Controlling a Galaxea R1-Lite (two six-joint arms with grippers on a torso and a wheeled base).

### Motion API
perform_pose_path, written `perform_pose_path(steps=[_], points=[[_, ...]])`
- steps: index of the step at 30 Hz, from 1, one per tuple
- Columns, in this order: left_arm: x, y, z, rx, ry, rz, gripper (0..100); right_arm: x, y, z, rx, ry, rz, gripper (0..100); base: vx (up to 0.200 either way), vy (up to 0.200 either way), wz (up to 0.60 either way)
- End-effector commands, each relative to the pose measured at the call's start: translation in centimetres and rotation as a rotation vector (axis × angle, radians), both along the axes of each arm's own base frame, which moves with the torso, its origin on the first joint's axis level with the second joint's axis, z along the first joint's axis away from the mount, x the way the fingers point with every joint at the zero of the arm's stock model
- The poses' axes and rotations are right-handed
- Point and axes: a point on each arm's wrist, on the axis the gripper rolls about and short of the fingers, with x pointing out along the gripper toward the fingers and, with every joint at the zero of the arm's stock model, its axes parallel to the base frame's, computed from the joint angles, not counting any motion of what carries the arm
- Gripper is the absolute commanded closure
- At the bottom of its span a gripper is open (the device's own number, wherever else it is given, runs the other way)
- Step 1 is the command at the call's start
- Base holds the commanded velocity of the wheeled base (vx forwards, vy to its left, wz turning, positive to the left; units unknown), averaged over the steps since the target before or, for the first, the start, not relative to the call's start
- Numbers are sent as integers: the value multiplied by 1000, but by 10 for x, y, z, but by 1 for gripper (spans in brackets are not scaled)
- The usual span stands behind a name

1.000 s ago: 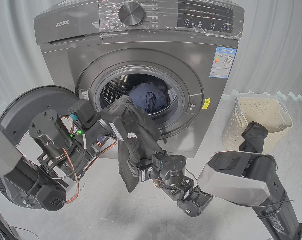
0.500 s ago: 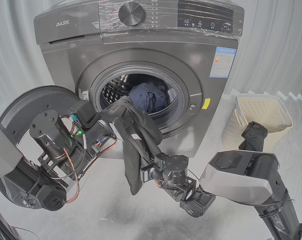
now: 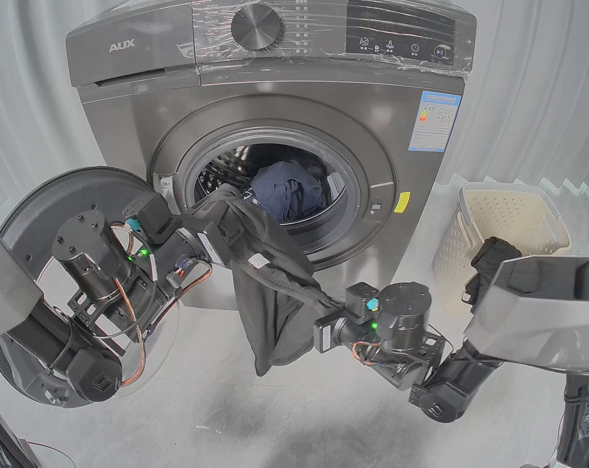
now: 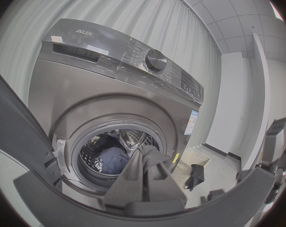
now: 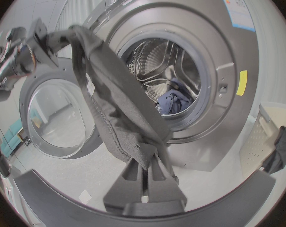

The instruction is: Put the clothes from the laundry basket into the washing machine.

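Grey curtain [image 3: 535, 66] behind, pale floor [image 3: 242, 417] below. At centre is the washing machine [image 3: 268, 99], its door [image 3: 60, 203] swung wide to the robot's left. Inside the drum [image 3: 229, 170] lies one blue garment [image 3: 286, 193]. Both arms hold a dark garment [image 3: 268, 274] stretched in the air just in front of the opening, not inside yet. Its upper end is clamped by the left gripper [image 4: 143, 161], fingers pressed together on the cloth, close to the drum's left rim. Its lower end is pinched by the right gripper [image 5: 145, 166], lower down and farther from the machine. Loose fabric sags between them toward the floor. To the machine's right sits the laundry basket [image 3: 502, 190], with a black garment [image 3: 494, 261] draped over its front rim.

Progress, as I judge it, is partway — one piece loaded, one in transit, at least one left at the basket. Can't tell whether more lies in the basket's bottom — it's hidden.
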Motion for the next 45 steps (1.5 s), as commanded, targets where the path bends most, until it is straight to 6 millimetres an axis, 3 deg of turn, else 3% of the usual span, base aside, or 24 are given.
perform_pose_path(steps=[1,9,22,31,36,45], points=[[8,14,-1,6,1,46,100,-13,-35,45,35,-58,-33,100,0,0,0],[6,17,-2,9,7,54,100,-9,-70,86,116,-162,-95,100,0,0,0],[-18,24,12,5,-26,36,100,-28,-90,137,245,-309,-103,100,0,0,0],[-17,25,12,1,-23,50,100,-27,-86,131,257,-282,-94,100,0,0,0],[-15,25,9,3,-16,55,100,-24,-90,100,190,-195,-112,100,0,0,0],[-13,32,7,18,7,110,100,-14,-94,116,237,-261,-151,100,0,0,0]])
